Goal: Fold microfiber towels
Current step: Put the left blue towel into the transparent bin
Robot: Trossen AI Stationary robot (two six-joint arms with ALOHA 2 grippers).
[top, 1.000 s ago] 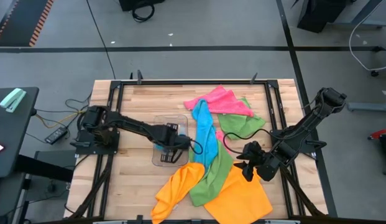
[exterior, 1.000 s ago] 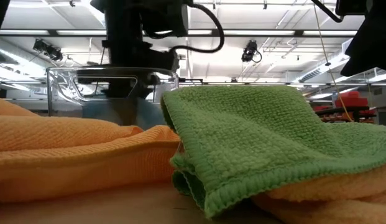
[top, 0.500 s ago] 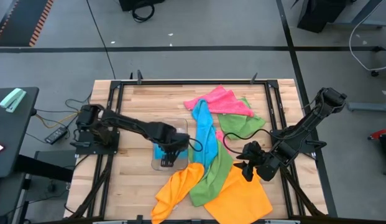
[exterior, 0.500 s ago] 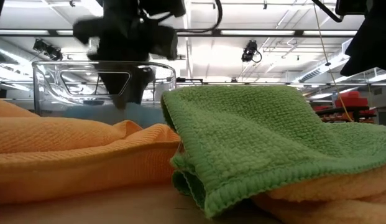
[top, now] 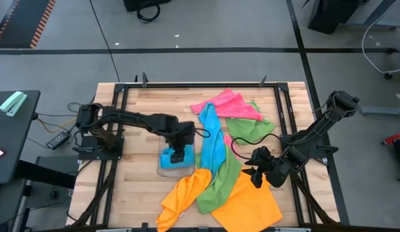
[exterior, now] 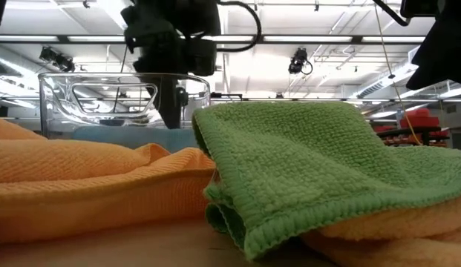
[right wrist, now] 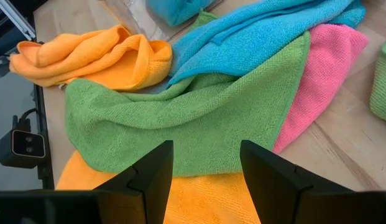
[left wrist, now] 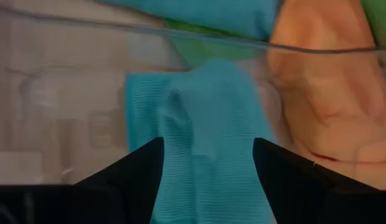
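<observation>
A folded sky blue towel (top: 169, 158) lies in the clear plastic tray (top: 162, 170) left of the table's middle. My left gripper (top: 179, 153) hangs open just over it, pointing down, its fingers on either side of the towel's raised fold (left wrist: 202, 99). Loose towels lie in a pile on the right half: pink (top: 228, 105), sky blue (top: 212, 138), green (top: 227, 173) and orange (top: 187, 193). My right gripper (top: 256, 175) waits open above the pile's near right part, over green and orange cloth (right wrist: 180, 124).
In the low view a green towel (exterior: 304, 170) and orange cloth (exterior: 82, 185) lie in front of the tray (exterior: 67, 100). Black frame rails run along the table's edges (top: 116, 129). Bare wood shows at the far left (top: 148, 103) and the near left (top: 132, 193).
My left gripper has opened and let go of the folded blue towel, which now lies in the tray. The gripper has risen a little and turned about its wrist. The tray has shifted a little. My right arm has kept still.
</observation>
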